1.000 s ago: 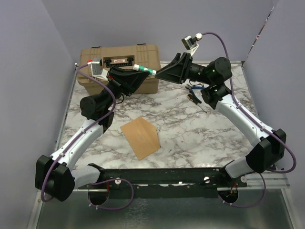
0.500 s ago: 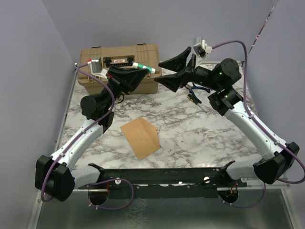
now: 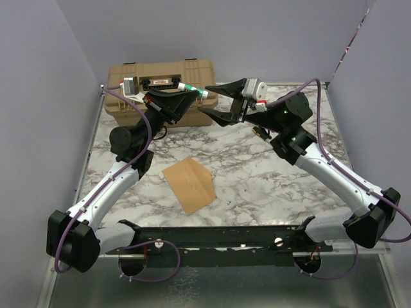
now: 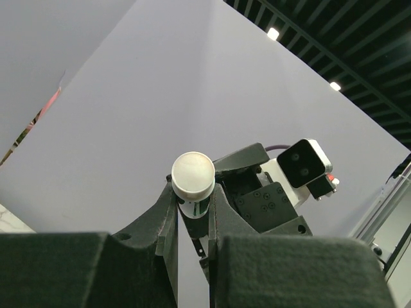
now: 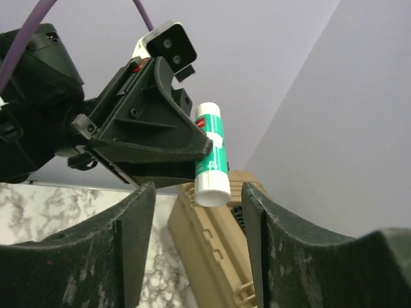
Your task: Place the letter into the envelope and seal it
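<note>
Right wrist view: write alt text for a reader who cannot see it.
The left gripper holds a white-and-green glue stick by its middle against a lilac wall. The right gripper stands open in the foreground, a dark finger either side of the stick, with a tan case and marble table below.

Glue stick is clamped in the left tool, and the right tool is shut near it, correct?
No: the right tool is open, not shut, its jaws spread wide near the glue stick, as the right wrist view shows. The left tool does clamp the stick.
</note>
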